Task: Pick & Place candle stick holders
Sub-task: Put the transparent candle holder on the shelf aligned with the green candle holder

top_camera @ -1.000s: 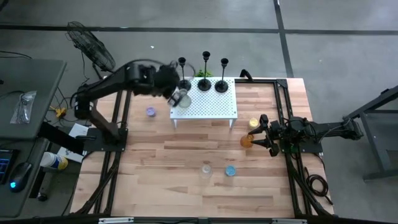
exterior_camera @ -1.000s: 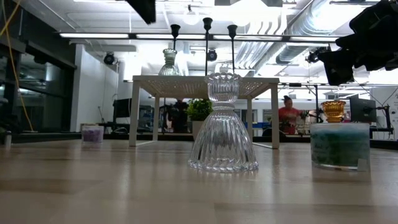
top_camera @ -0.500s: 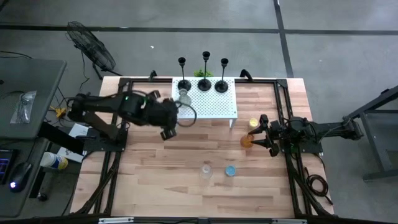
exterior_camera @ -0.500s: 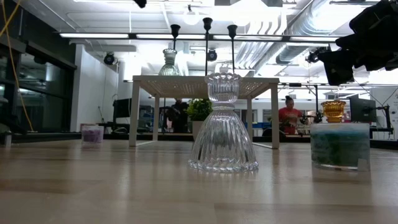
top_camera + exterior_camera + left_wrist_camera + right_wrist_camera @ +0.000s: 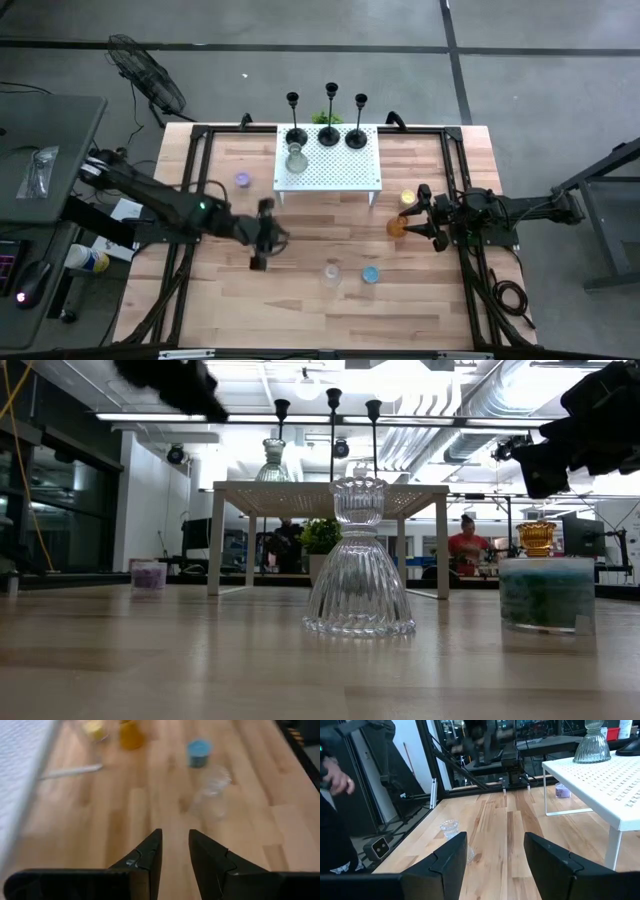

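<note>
Three black candlesticks (image 5: 329,128) stand on their round bases along the far edge of a white perforated shelf (image 5: 345,170). A ribbed clear glass holder (image 5: 296,160) stands on the shelf's left part. A second clear holder (image 5: 331,272) and a blue cup (image 5: 371,273) stand on the table near the front. My left gripper (image 5: 278,238) hovers left of them, open and holding nothing, its fingers (image 5: 150,855) pointing toward them. My right gripper (image 5: 418,214) waits open at the right, next to the orange cup (image 5: 397,226) and the yellow cup (image 5: 408,199).
A purple cup (image 5: 242,180) stands on the table left of the shelf. Black frame rails (image 5: 190,190) run along the table's left and right sides. A person's hand (image 5: 337,777) shows beyond the table in the right wrist view. Bare wood lies between shelf and front cups.
My left gripper has drawn away from the glass holder on the shelf's left part, swung toward the table's near edge and sunk, tipping and rolling until it faces the clear holder and the blue cup. The glass holder has stayed upright on the shelf.
</note>
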Controlling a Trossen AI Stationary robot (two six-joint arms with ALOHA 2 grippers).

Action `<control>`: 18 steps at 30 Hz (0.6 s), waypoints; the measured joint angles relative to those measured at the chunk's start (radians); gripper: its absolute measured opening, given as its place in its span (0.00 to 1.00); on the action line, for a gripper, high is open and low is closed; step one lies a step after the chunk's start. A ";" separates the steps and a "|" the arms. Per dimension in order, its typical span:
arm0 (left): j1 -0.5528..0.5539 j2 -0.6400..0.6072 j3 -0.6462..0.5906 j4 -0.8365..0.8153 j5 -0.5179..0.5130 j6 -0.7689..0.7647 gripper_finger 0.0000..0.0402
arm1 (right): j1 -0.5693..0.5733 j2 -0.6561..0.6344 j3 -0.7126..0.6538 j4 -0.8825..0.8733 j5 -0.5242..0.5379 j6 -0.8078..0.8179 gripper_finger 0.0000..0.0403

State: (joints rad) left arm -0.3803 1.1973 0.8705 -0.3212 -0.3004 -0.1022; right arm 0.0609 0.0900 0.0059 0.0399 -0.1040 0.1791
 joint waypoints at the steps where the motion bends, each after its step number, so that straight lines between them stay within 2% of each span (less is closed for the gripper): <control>1: -0.011 0.000 -0.064 0.103 0.009 0.036 0.23 | 0.000 0.002 0.000 0.000 0.000 0.000 0.47; 4: -0.050 0.058 -0.199 0.422 0.007 0.057 0.25 | 0.000 0.003 0.000 0.000 0.000 0.000 0.47; 7: -0.082 0.159 -0.257 0.577 -0.062 -0.051 0.30 | 0.000 0.005 0.000 0.000 0.000 0.000 0.47; 11: -0.107 0.300 -0.255 0.727 -0.098 -0.130 0.42 | 0.000 0.011 0.000 0.000 0.000 0.000 0.47; 18: -0.112 0.564 -0.147 0.954 -0.045 -0.115 0.59 | 0.000 0.019 0.000 0.000 0.000 0.000 0.47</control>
State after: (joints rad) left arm -0.4919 1.7617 0.7239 0.6324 -0.3458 -0.2172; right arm 0.0612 0.1091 0.0058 0.0402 -0.1040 0.1787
